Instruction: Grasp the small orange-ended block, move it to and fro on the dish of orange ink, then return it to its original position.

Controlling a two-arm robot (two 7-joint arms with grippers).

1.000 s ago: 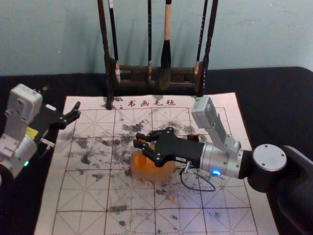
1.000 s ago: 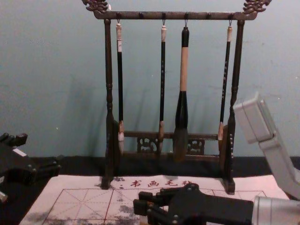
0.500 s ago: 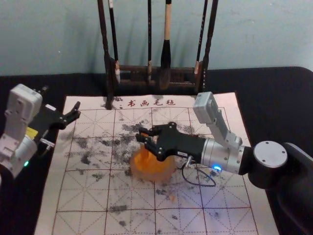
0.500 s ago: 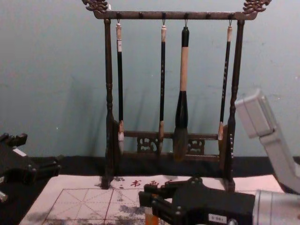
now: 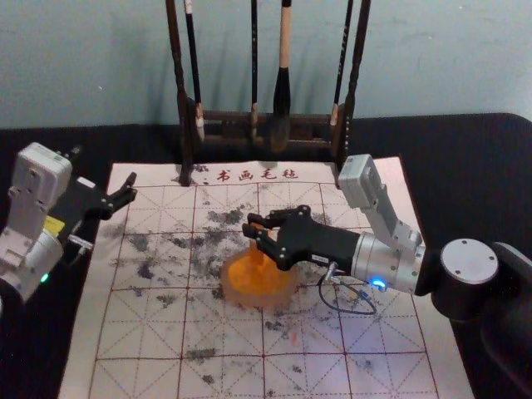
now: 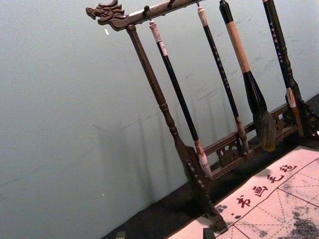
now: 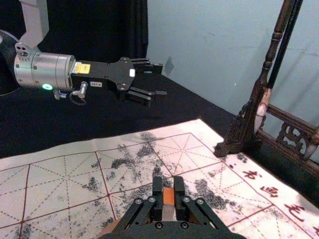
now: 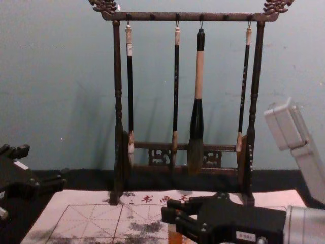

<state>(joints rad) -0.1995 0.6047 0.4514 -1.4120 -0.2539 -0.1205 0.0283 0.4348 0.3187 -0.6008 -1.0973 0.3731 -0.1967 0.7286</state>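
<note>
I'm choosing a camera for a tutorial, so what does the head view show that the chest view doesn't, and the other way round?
Head view: the dish of orange ink, under the block's lower end.

Chest view: the rack's top rail with its carved ends, and the loops the brushes hang from.

Both: the right gripper holding the block, the left gripper off to the side, the brushes and the gridded mat.

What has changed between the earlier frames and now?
The right gripper, shut on the small orange-ended block, has shifted, mostly toward the robot's right. Nothing was newly grasped or released. The round dish of orange ink, the left gripper and the dark wooden brush rack stayed put.
</note>
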